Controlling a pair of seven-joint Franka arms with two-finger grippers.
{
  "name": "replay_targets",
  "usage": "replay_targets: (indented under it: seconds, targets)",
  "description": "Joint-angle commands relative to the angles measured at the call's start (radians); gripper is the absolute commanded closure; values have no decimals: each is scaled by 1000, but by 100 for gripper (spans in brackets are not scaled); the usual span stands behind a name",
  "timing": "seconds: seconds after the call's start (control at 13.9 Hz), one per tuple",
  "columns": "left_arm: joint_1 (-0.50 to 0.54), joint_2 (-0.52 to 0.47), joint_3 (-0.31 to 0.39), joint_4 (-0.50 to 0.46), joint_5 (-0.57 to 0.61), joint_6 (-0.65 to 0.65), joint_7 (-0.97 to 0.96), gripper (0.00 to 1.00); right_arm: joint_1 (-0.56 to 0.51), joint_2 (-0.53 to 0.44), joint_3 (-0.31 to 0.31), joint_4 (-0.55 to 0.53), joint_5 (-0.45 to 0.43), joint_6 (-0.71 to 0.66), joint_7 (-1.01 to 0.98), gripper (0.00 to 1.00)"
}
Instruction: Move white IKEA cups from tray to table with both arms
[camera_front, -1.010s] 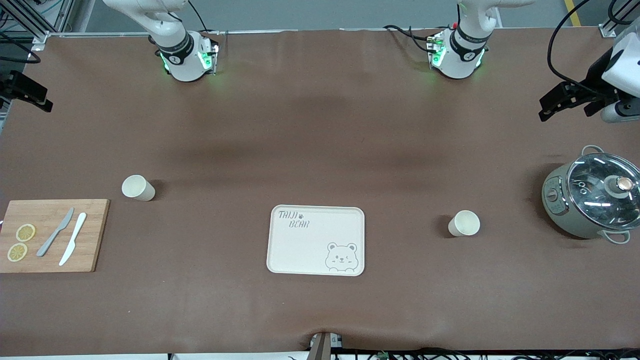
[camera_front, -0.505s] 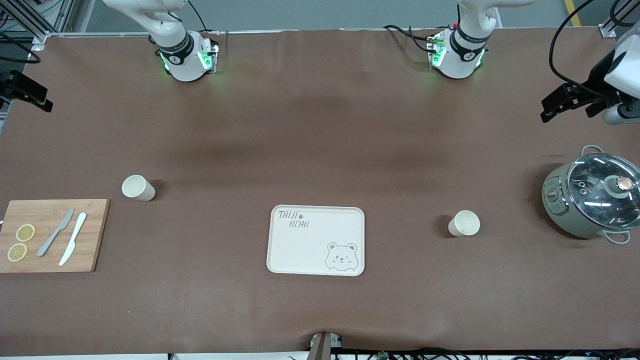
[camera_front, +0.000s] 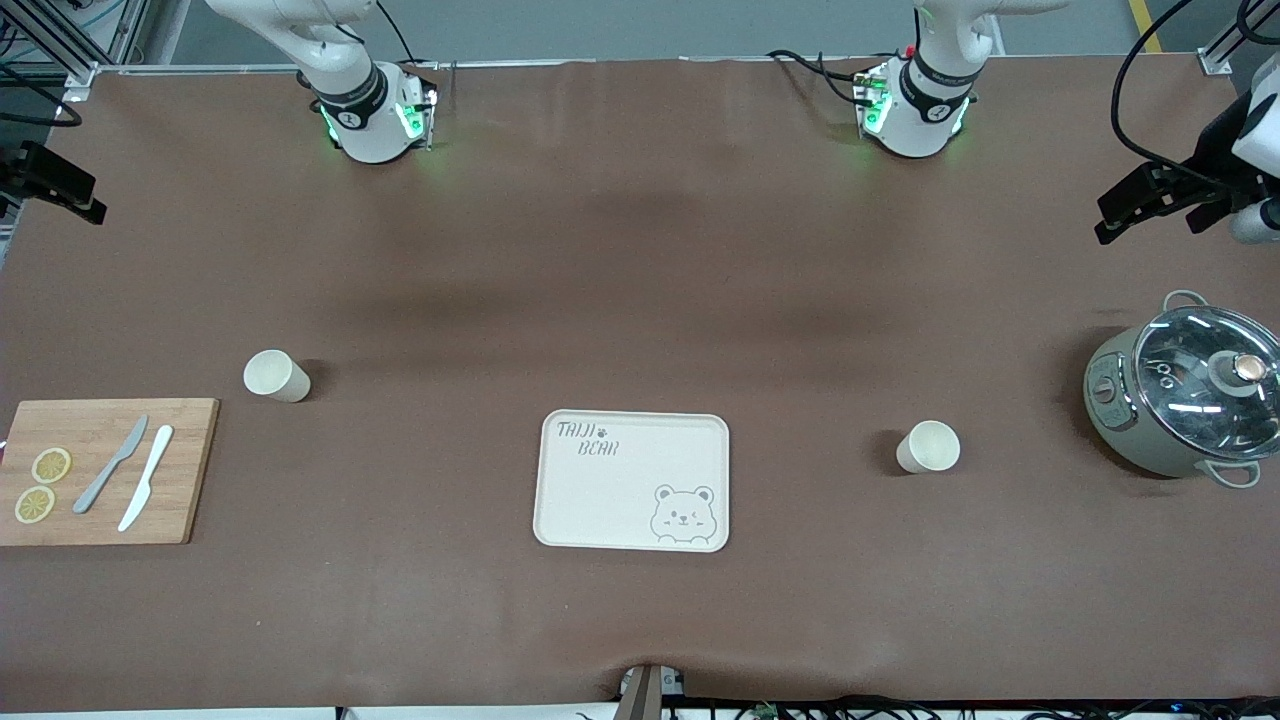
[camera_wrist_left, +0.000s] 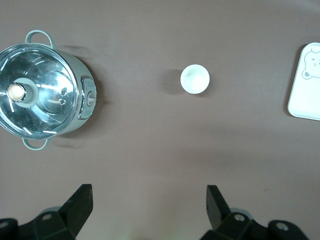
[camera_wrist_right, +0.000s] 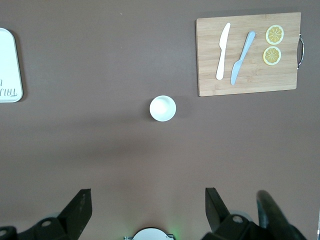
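Brown matting covers the long work table, where two large white jointed robot arms rise from bases along its top edge. A sage-green electric pot with a glass lid stands at the left arm's end of the table, and a pale bamboo cutting board lies at the right arm's end, carrying a grey knife, a white knife and two lemon slices. Between them rests a cream rectangular tray with a bear drawing, nothing on it. One small cream-white handleless cup stands upright between the tray and the pot, well apart from both; its twin stands upright just beside the board's corner, a little farther from the front camera than the board. The left gripper hangs high above the table near the pot, fingers spread wide and holding nothing. The right gripper hangs high above the table's edge at the right arm's end, fingers likewise parted and holding nothing, the twin cup below it in the wrist view.
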Motion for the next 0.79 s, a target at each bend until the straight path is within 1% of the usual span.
replay_targets:
  seconds: [0.0, 0.72]
  targets:
    - [5, 24, -2, 40, 21, -10, 13, 0, -14, -22, 8, -20, 19, 5, -3, 0]
    - [-1, 36, -5, 41, 23, -30, 15, 0, -10, -21, 10, -21, 24, 13, -12, 0]
